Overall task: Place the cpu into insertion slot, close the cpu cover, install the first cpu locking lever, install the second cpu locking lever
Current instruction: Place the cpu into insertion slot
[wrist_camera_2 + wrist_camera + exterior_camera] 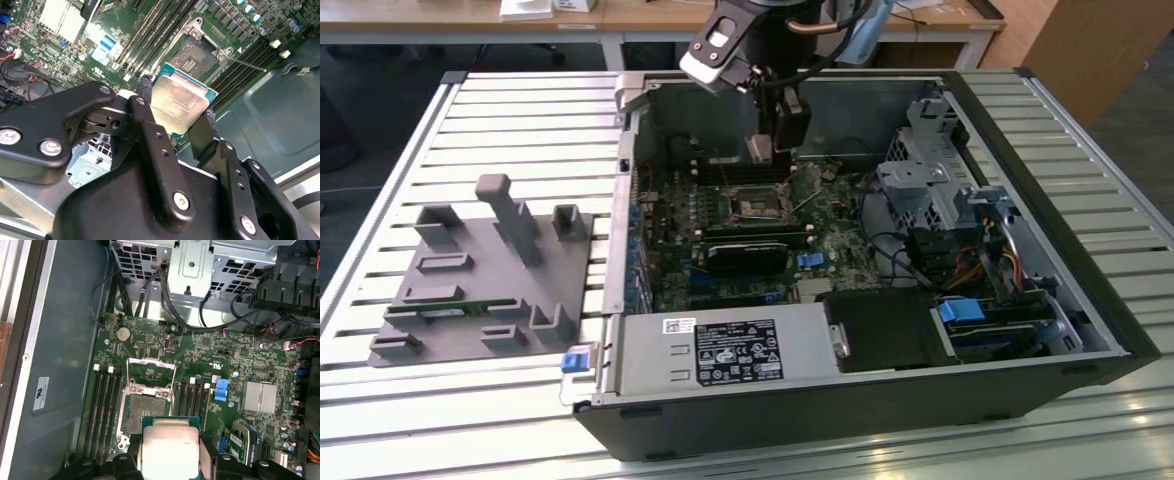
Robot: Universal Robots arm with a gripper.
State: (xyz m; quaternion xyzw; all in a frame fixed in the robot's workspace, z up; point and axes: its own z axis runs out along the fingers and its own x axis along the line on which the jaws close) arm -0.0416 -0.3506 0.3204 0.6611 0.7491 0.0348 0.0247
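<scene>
My gripper [771, 140] hangs over the motherboard inside the open computer case [1067, 250], shut on the cpu [757, 149]. Both wrist views show the silvery-tan cpu [180, 102] [169, 444] pinched by its edges between the two black fingers [209, 125]. The chip is held in the air, apart from the board. The insertion slot [758, 204] [196, 54] [141, 412] lies uncovered just below and ahead of the chip, its dark centre showing. The cpu cover [150, 388] is swung open beyond the slot. A thin locking lever [246, 63] sticks out beside the slot.
Long black memory slots [102, 410] flank the socket. A black card [747, 256] and the power supply [720, 350] lie nearer the case's front. The drive cage [927, 180] and cables fill the exterior view's right. A grey fixture [480, 270] stands on the slatted table.
</scene>
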